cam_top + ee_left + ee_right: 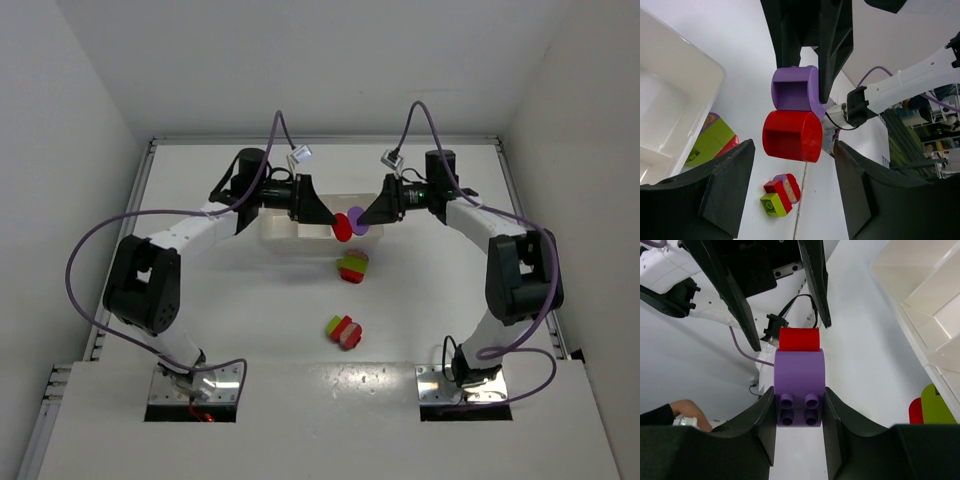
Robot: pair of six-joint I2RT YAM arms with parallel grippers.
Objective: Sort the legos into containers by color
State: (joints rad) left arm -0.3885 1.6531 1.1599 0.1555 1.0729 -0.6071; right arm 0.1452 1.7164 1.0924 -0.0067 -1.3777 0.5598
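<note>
While the right end effector (799, 407) clamps the purple brick (799, 377), with the red brick (792, 136) joined to its end, the left end effector (792, 150) stands open around the red one without touching it, above the worktop (250, 330) near the white tray (675, 80).

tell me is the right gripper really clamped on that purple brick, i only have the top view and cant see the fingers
observer: Yes. In the right wrist view the right gripper is shut on the purple brick, with a finger pressed against each side.
operator: ok and is the left one gripping the red brick
observer: Not yet. In the left wrist view the left gripper straddles the red brick with a gap on both sides.
operator: which way is the purple one turned
observer: Its four round studs face the right wrist camera, on the end away from the red brick.
</note>
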